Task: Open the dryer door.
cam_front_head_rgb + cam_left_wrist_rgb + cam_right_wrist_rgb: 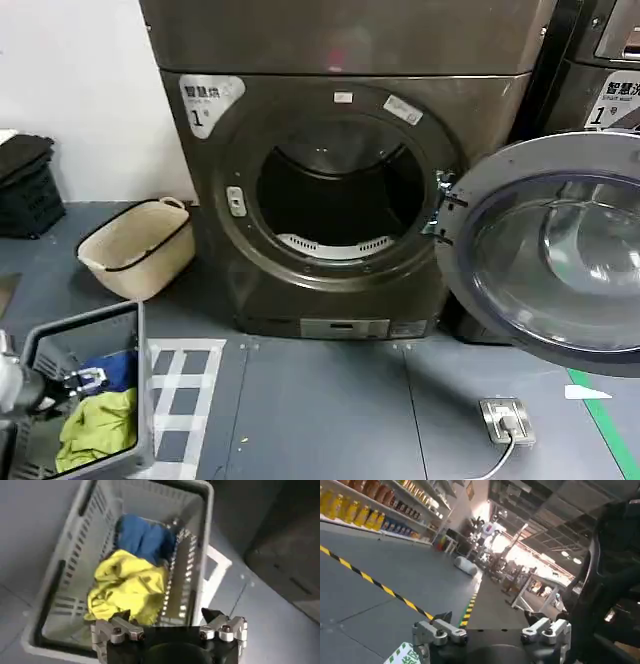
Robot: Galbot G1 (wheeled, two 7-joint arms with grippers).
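- Hanging at about 8 o'clock in the head view, the left gripper [85, 378] sits over a grey plastic crate [140, 400]; its own wrist view shows the fingers spread wide with nothing between them [170, 622].
- Inside that crate lie two cloth items: one yellow garment [125, 587] and one blue garment [142, 537], the blue one touching the yellow one's far edge.
- A cream laundry basket [140, 245] with a dark rim stands on the floor at 9 o'clock, just beside the dryer's left flank and near the white wall.
- A dark stacked bin [25, 185] sits at the far 9 o'clock edge.
- White tape squares [185, 385] mark the grey floor beside the crate.
- The dryer [340, 290] fills the centre from 12 o'clock down, one shield badge reading "1" at its upper left corner; its drum mouth stands exposed and dark.
- The dryer door [550, 250] is swung fully out on its right-hand hinge to 3 o'clock, chrome ring and tinted glass facing the camera, covering the lower front of the neighbouring darker machine [600, 70].
- One floor socket [507, 418] with a white cable lies at 5 o'clock, below the door; a green strip runs beside it.
- The right gripper [490, 625] shows in its own wrist view, fingers parted wide and empty, facing an aisle with a yellow-black floor stripe [375, 582] and stocked shelves.
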